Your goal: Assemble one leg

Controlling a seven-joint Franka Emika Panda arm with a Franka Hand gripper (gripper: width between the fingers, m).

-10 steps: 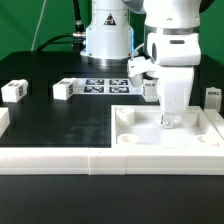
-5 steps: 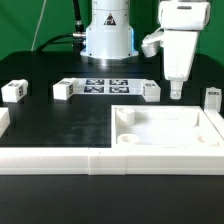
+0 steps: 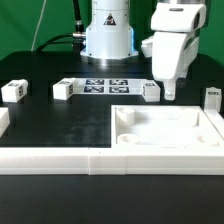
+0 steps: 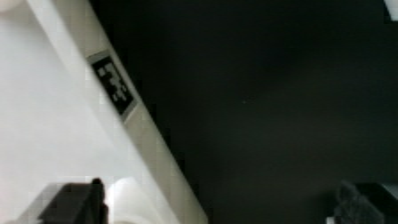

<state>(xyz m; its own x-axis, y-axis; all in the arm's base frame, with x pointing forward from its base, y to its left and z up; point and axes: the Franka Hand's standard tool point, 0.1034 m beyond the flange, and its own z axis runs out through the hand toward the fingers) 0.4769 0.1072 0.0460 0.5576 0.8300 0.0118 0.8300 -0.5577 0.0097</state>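
Observation:
Several legs stand on the black table: one [image 3: 151, 92] just beyond the big white tray-like piece [image 3: 205, 140], one [image 3: 63, 89] and another [image 3: 13, 90] toward the exterior view's left, and one [image 3: 212, 97] at the right edge. My gripper [image 3: 169, 92] hangs above the tray's far edge, just to the right of the nearest leg and not touching it. In the wrist view the gripper [image 4: 217, 205] is open and empty, its fingertips [image 4: 71, 203] wide apart. Below it lies a long white edge with a tag [image 4: 114, 84], beside bare black table.
The marker board [image 3: 105, 85] lies in front of the robot base [image 3: 108, 40]. A long white rail [image 3: 60, 160] runs along the front of the table.
My gripper rose out of the tray's inside, where it stood one second ago. It now hangs above the tray's far edge, slightly further to the exterior view's left than half a second ago.

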